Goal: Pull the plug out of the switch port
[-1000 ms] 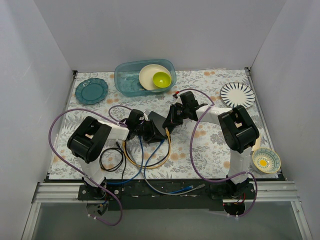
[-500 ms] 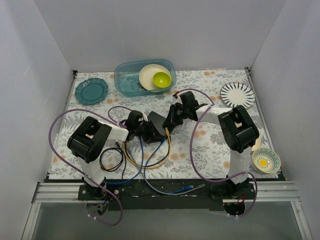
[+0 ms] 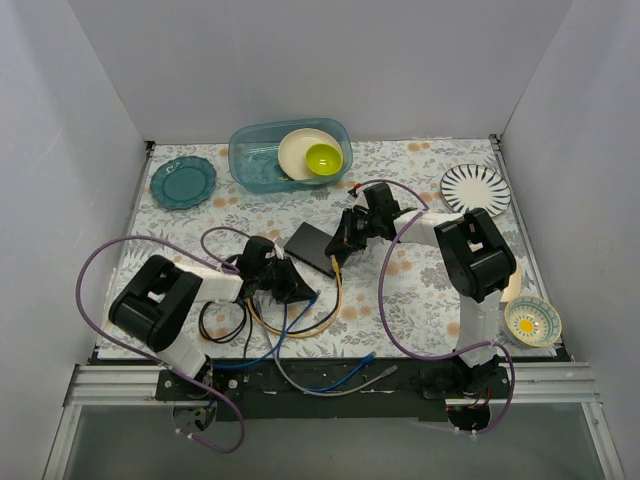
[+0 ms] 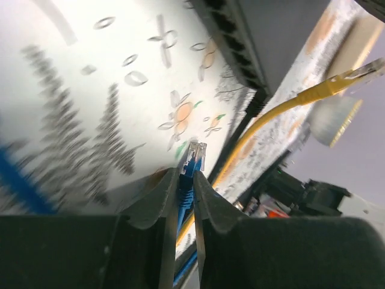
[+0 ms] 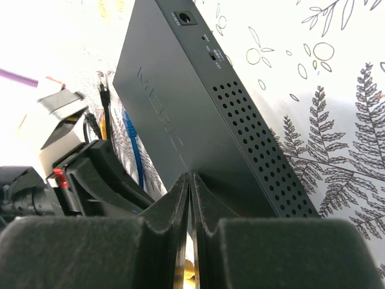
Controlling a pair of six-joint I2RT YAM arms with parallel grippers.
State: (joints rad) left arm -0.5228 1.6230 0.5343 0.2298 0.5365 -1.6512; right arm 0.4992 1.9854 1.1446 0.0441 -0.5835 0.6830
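My left claw (image 4: 186,177) is clenched on the blue plug (image 4: 195,155), pads on either side of its boot, with the clip end poking out past the tips. The plug sits clear of the switch (image 3: 312,247), and the port row (image 4: 236,37) is up at 1 o'clock in my left wrist view. A yellow cable (image 4: 271,114) runs past the right of the blue plug, its own loose plug dangling out at 2 o'clock, so that's the clutter beside the lane. From above, the left claw sits at 7 o'clock of the switch, just beside it. My right claw (image 5: 190,177) is at its 3 o'clock end, fingers squeezed nearly together and tips against the black casing. I can't tell if they're actually pinching anything. Other stuff around the switch: teal tub (image 3: 250,160) at 12 o'clock, holding a cream plate (image 3: 296,150) and a green bowl (image 3: 323,158). There's also a teal plate (image 3: 183,181) at 10, a striped plate (image 3: 475,189) at 2 and a small bowl (image 3: 532,321) at 4, all well apart from both claws.
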